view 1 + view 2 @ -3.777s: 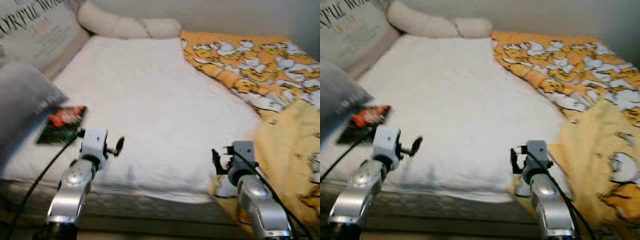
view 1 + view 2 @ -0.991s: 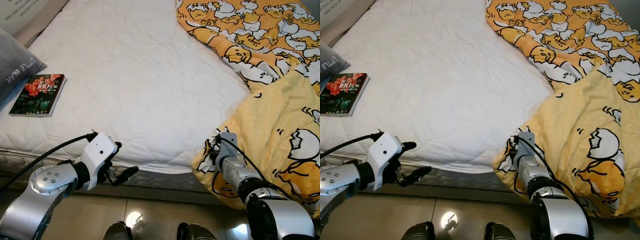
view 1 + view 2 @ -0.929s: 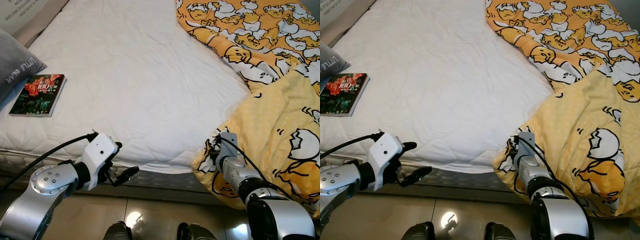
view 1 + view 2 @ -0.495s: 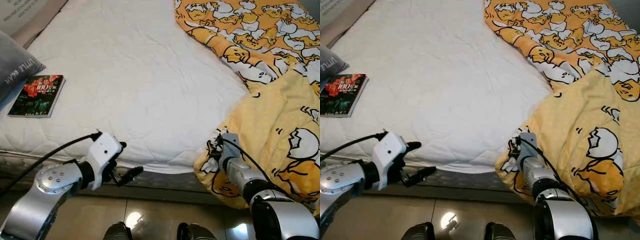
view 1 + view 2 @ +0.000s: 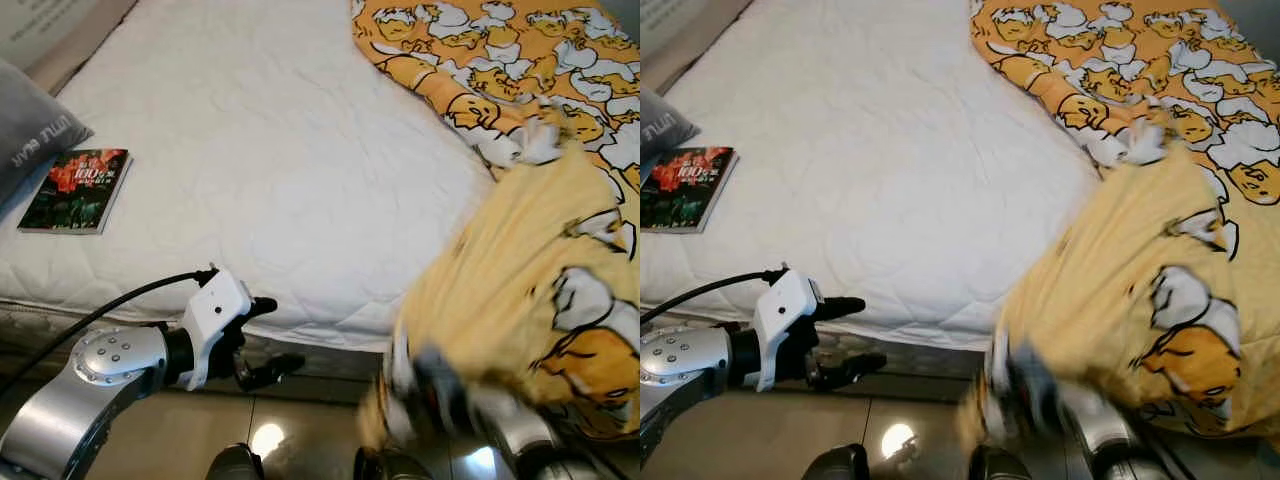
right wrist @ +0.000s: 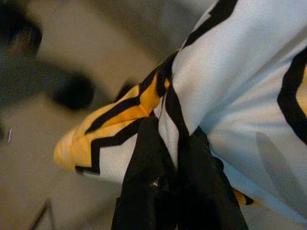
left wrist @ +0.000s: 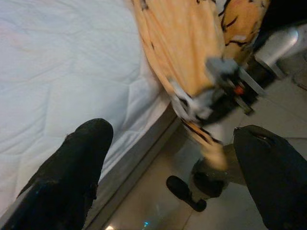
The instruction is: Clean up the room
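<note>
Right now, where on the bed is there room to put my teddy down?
The big free patch is the middle of the white mattress, between the book by the grey pillow and the yellow blanket. The blanket side is crowded: the right gripper is pinching the cloth there. The left gripper hangs open beside the mattress's front edge.

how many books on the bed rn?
1. A thin dark-covered book with red cover art lies flat on the white quilted mattress near the robot's left, beside the grey pillow. The yellow cartoon-print duvet could hide more.
</note>
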`<state>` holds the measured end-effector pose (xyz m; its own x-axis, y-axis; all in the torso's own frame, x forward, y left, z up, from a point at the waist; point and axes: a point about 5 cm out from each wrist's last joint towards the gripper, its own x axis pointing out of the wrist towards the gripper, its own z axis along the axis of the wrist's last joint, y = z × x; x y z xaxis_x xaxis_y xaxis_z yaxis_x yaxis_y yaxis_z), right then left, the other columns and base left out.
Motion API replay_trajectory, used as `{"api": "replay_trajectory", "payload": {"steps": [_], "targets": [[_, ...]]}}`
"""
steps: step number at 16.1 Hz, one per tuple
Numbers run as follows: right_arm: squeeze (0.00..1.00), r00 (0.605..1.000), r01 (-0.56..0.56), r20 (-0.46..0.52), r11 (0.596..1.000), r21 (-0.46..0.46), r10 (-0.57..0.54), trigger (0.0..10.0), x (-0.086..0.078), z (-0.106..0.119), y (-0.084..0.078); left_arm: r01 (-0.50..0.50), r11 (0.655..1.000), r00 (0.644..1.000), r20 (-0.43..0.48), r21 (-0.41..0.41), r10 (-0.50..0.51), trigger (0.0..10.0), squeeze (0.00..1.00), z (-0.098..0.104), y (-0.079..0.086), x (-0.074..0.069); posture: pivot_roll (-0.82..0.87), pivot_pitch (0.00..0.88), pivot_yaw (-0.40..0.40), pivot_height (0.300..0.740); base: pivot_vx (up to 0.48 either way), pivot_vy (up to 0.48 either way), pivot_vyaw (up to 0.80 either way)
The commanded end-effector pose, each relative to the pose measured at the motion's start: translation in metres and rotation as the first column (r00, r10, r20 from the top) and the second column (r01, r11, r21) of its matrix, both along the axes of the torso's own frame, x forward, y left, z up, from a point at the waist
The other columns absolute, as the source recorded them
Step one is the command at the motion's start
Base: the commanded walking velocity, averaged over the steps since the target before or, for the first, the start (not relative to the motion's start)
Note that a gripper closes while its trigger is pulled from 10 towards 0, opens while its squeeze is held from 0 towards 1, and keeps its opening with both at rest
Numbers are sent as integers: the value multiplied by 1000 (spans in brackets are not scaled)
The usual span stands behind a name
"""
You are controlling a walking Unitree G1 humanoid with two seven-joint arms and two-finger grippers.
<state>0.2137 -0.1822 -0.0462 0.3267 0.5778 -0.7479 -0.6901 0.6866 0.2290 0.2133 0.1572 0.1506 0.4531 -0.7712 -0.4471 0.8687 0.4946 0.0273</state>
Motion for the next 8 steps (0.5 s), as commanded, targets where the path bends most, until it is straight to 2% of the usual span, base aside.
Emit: {"api": "replay_trajectory", "payload": {"steps": [1, 2, 4, 5, 6, 7, 8], "targets": [[0, 989, -138, -46, 990, -11, 138, 0, -20, -7, 1, 38, 999, 999, -12, -9, -38, 10000, 537, 1, -6, -4, 75, 161, -15, 740, 0, 0, 0], [0, 976, -205, -70, 979, 7, 205, 0, -34, -10, 1, 43, 999, 999, -14, -15, -43, 10000, 545, 1, -7, -5, 73, 160, -14, 740, 0, 0, 0], [0, 942, -290, -163, 956, 50, 294, 0, -84, -29, 8, 66, 998, 997, -25, -22, -67, 10000, 537, 2, -8, -7, 74, 157, -13, 740, 0, 0, 0], [0, 942, -301, -157, 954, 8, 298, 0, -97, -35, 7, 71, 997, 997, -27, -18, -72, 10000, 533, 2, -8, -7, 75, 154, -12, 740, 0, 0, 0], [0, 962, -260, -109, 963, -76, 251, 5098, -94, -39, 7, 72, 997, 997, -27, -14, -72, 10000, 533, 1, -7, -7, 75, 153, -11, 740, 0, 0, 0], [0, 977, -204, -80, 972, -114, 196, 10000, -89, -41, 8, 71, 997, 997, -26, -13, -71, 10000, 533, 1, -7, -6, 75, 153, -10, 740, 0, 0, 0], [1000, 995, -95, -40, 991, -95, 91, 10000, -75, -39, 12, 70, 997, 997, -25, -12, -71, 10000, 525, 2, -7, -6, 74, 152, -8, 740, 0, 0, 0]]}}
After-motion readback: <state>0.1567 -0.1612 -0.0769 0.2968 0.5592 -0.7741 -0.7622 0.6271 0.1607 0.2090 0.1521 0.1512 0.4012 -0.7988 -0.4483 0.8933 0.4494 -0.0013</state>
